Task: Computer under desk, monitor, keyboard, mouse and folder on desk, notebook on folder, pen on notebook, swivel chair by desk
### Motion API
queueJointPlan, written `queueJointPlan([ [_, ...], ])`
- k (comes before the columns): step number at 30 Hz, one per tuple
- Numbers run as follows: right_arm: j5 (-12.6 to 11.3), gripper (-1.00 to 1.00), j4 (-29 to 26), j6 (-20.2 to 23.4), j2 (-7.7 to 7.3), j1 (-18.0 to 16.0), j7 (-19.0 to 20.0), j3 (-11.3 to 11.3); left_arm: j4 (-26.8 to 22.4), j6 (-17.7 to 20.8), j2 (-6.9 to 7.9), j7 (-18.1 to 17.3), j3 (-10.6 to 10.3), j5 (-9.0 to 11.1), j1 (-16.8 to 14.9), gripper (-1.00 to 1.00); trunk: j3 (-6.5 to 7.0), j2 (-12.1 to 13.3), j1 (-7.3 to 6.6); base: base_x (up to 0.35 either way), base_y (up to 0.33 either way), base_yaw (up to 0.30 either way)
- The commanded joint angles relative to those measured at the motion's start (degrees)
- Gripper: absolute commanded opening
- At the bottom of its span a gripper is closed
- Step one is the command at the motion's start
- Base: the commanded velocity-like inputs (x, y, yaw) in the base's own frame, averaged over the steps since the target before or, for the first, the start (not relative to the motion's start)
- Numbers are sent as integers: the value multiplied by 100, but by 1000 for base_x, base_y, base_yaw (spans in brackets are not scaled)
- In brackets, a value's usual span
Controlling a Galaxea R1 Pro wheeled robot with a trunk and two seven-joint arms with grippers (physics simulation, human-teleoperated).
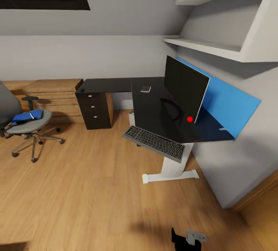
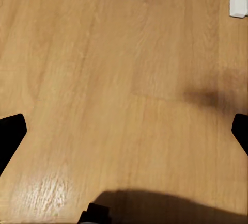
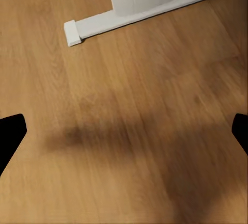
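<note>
Keyboard (image 1: 154,142) overhangs desk (image 1: 112,85) edge, chair (image 1: 29,124) well apart

— Can you read any text, label, brand or number in these views?

— No, I cannot read any. The keyboard (image 1: 155,142) at the front edge of the desk (image 1: 116,85) has grey keys, but their letters are too small to tell.

— And on the monitor (image 1: 184,87)?

— Its screen is black. There is only a plain red dot (image 1: 189,119) at its lower corner, with no writing on it.

— The blue things on the swivel chair (image 1: 29,125)?

— They show no title that I can make out.
</note>
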Motion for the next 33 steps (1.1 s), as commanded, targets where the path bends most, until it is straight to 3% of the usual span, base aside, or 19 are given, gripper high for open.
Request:
queueJointPlan([
  [1, -42, 100, 12, -58, 2, -5, -28, 50, -3, -20, 10, 55, -42, 38, 0, 100, -4, -3, 1, 0, 0, 282],
  [10, -14, 100, 20, -238, 8, -2, -77, 52, 4, -30, 17, 55, -34, 44, 1, 100, -4, -3, 1, 0, 51, 282],
  [23, -10, 100, 21, -630, 9, 2, -79, 50, 6, -33, 19, 55, -29, 46, 3, 100, 58, -3, 1, 20, 281, 239],
  [33, 11, 100, 21, -676, -1, 6, -72, 50, 9, -36, 19, 55, -27, 46, 0, 100, 138, -3, 1, 207, 276, 138],
])
